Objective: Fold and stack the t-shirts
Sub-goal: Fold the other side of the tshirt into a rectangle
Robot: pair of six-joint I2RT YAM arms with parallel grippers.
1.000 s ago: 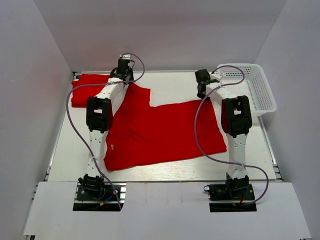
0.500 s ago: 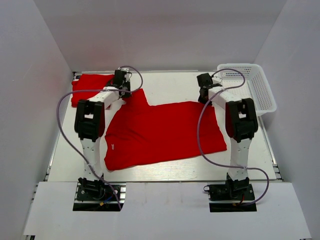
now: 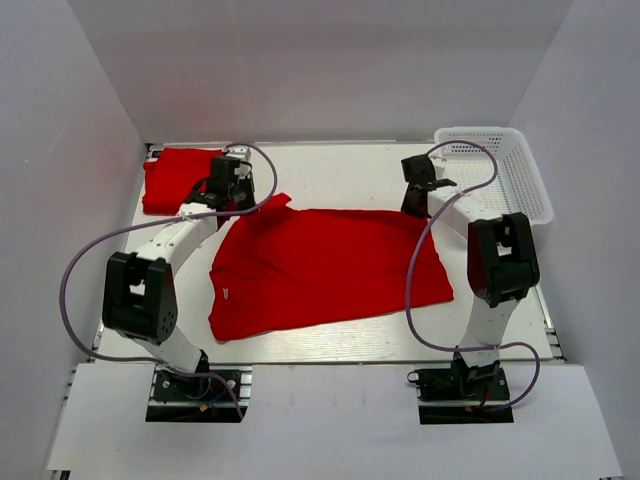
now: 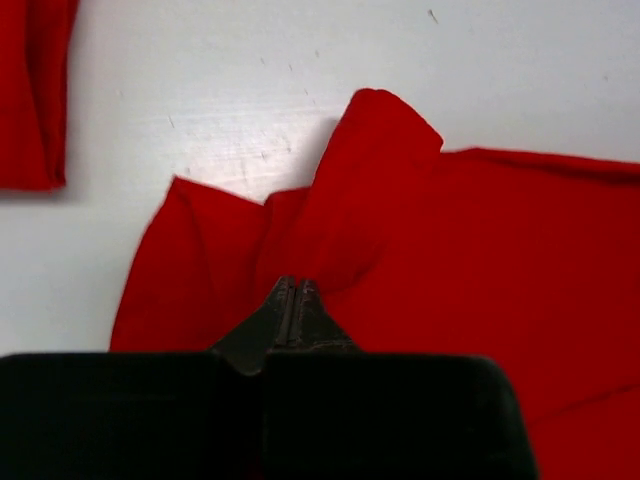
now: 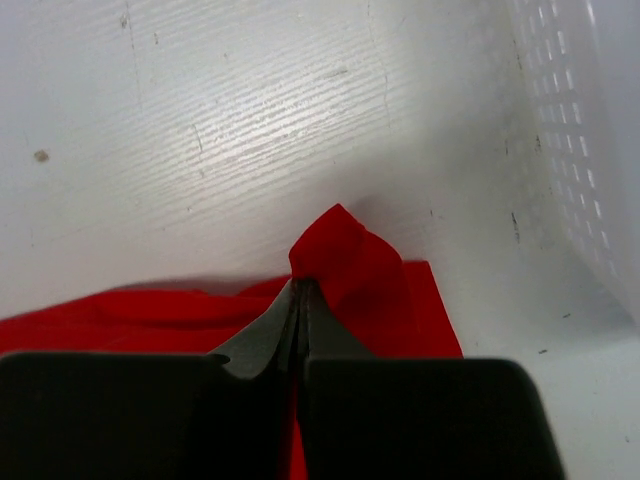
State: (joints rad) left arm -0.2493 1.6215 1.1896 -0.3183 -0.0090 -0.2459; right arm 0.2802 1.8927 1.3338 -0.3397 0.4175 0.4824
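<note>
Three cameras, one table [image 3: 340,170]
Overhead looks down from behind; wrist views press close on far corners of the shirt [image 3: 330,265].

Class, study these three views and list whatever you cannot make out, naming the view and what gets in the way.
- Top view: fingertips of the left gripper and right gripper on the spread t-shirt, hidden by their own wrists.
- Top view: neck label, too small to read.
- Left wrist view: folded t-shirt, cut off by frame edges; layers uncountable.
- Right wrist view: basket, cut off by the right edge.
</note>
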